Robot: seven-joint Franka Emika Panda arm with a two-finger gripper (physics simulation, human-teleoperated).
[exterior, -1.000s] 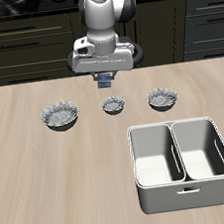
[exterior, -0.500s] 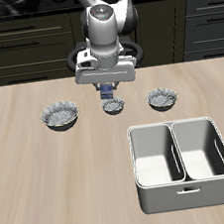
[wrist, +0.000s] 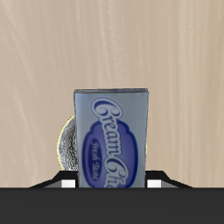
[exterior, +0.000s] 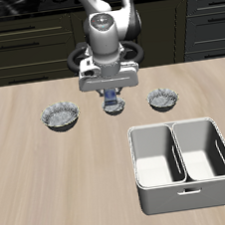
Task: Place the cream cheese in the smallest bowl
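Observation:
My gripper (exterior: 111, 93) is shut on the cream cheese (exterior: 111, 95), a small blue box that hangs just above the smallest bowl (exterior: 114, 107), the middle one of three speckled bowls in a row. In the wrist view the cream cheese (wrist: 110, 138) fills the middle, label facing the camera, and the smallest bowl (wrist: 65, 146) shows partly behind it on the wooden table. The box hides most of the bowl. My fingertips (wrist: 54, 185) show only as pale tips beside the box.
Two wider speckled bowls (exterior: 60, 115) (exterior: 163, 99) stand on either side of the smallest bowl. A white two-compartment bin (exterior: 184, 164) stands nearer the table's front edge. Dark cabinets run behind the table.
My gripper has moved toward the table's front edge and lower with the cream cheese, from behind the smallest bowl to just over it.

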